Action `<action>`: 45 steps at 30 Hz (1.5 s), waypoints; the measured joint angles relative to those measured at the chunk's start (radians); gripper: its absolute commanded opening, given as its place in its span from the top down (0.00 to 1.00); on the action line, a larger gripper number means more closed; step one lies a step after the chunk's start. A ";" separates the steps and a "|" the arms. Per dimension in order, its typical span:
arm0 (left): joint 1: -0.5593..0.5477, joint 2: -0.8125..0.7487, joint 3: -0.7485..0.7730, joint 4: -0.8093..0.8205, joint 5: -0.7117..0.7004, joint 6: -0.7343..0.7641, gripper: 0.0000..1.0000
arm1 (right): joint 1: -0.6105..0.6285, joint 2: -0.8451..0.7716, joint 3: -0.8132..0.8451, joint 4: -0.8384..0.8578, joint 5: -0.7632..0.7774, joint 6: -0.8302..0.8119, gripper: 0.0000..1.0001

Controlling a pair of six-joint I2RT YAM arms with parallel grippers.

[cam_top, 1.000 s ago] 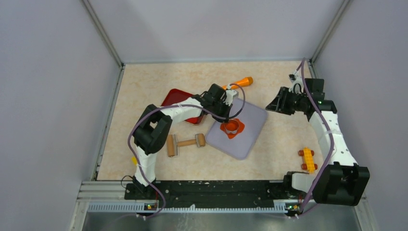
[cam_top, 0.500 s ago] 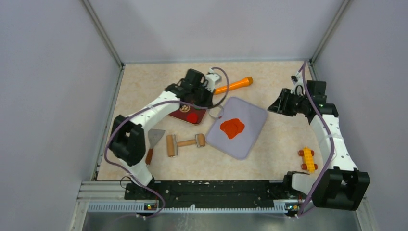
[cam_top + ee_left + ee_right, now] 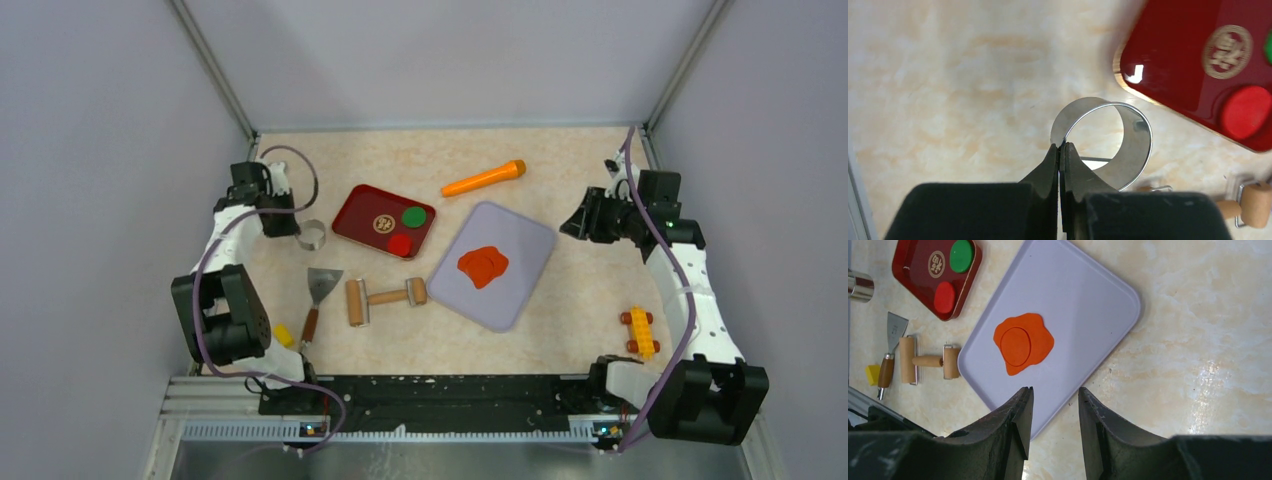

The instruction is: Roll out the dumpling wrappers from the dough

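A flat orange dough sheet (image 3: 483, 265) lies on the lilac board (image 3: 520, 245). In the right wrist view the dough (image 3: 1040, 337) shows a round cut outline. One red dumpling wrapper (image 3: 400, 244) lies in the red tray (image 3: 355, 210), beside a green disc (image 3: 413, 215) and a brown patterned disc (image 3: 383, 225). My left gripper (image 3: 290, 228) is at the far left, left of the tray. It is shut (image 3: 1060, 146) on the wall of a metal ring cutter (image 3: 1135, 145). My right gripper (image 3: 1055, 390) is open and empty, above the table by the board's right edge.
A wooden rolling pin (image 3: 386, 297) and a scraper (image 3: 320, 290) lie in front of the tray. An orange-handled tool (image 3: 485, 179) lies behind the board. A yellow toy car (image 3: 638, 331) sits near right. A small yellow block (image 3: 283, 335) sits near left.
My left arm lifted the ring cutter off the dough and swung it left, past the tray, to the far left. The tray's discs came into view. My right arm barely moved.
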State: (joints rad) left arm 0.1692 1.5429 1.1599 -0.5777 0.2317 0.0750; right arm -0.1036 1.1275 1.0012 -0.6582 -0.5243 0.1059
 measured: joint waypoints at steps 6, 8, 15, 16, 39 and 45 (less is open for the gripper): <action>0.124 0.004 -0.069 0.002 -0.047 -0.051 1.00 | 0.000 0.000 0.000 0.000 0.000 -0.007 0.60; 0.135 0.004 -0.093 0.002 -0.062 -0.070 1.00 | 0.000 0.000 0.000 0.000 0.000 -0.011 0.60; 0.167 0.002 -0.198 0.008 -0.100 -0.134 1.00 | 0.000 0.000 0.000 0.000 0.001 -0.023 0.60; 0.176 -0.001 -0.207 0.009 -0.104 -0.144 1.00 | 0.000 0.000 0.000 0.000 0.001 -0.026 0.60; 0.238 -0.248 -0.253 0.026 0.023 -0.212 0.51 | 0.002 0.068 -0.013 0.013 -0.042 -0.093 0.55; -0.164 -0.275 -0.227 0.138 0.190 -0.154 0.50 | 0.101 0.140 0.002 0.005 -0.043 -0.258 0.42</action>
State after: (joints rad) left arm 0.0048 1.2682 0.9333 -0.4397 0.4217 -0.0795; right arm -0.0029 1.2671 1.0035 -0.6533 -0.5678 -0.1524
